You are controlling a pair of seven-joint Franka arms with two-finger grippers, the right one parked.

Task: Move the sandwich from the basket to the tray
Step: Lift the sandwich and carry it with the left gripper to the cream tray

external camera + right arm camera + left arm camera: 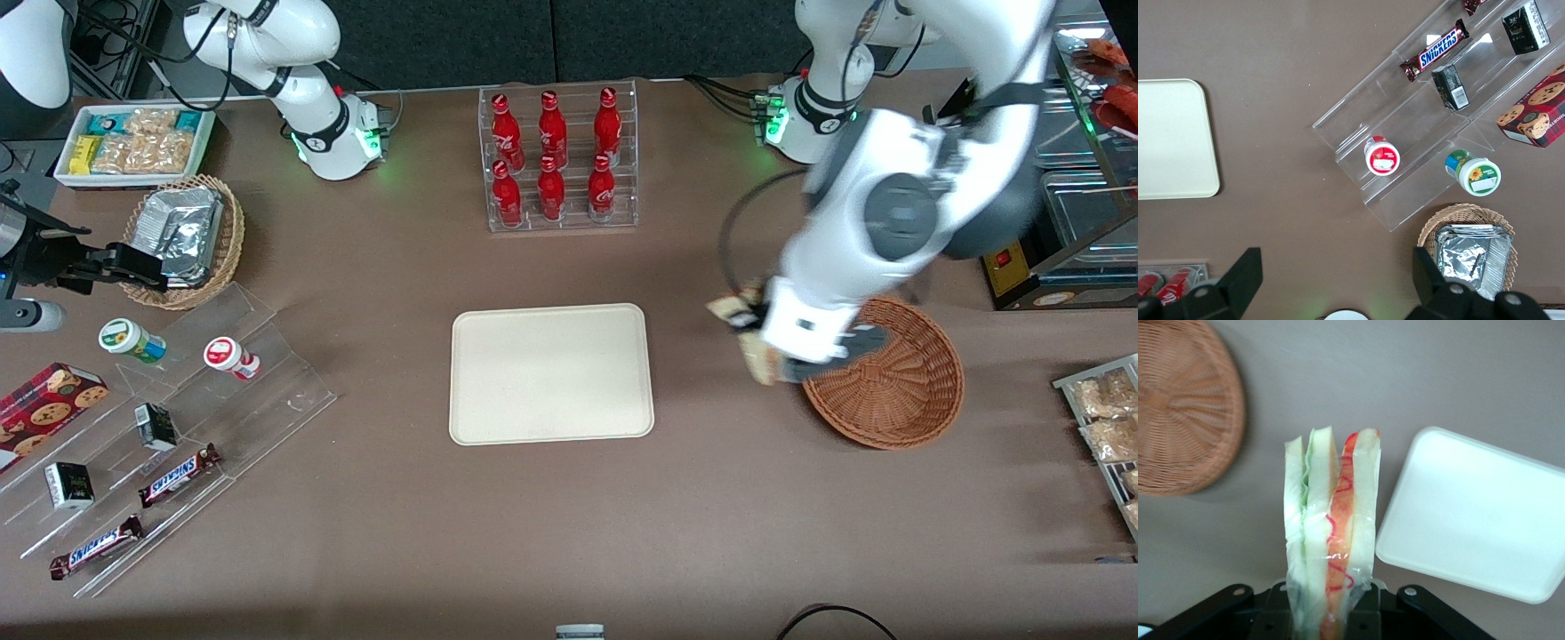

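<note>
Bright even overhead light, soft shadows, blurred working arm (880, 222).

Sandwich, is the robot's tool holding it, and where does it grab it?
Yes. The tool is shut on the sandwich at one end, above the table between basket and tray.

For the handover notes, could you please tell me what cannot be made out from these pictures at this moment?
- The claw shut on the sandwich: in the front view the arm's wrist covers it.
- The basket: the front view has its rim nearest the tray hidden by the arm; the wrist view cuts it at the edge.
- Whether the sandwich has reached the tray: the wrist view shows it over bare table.
</note>
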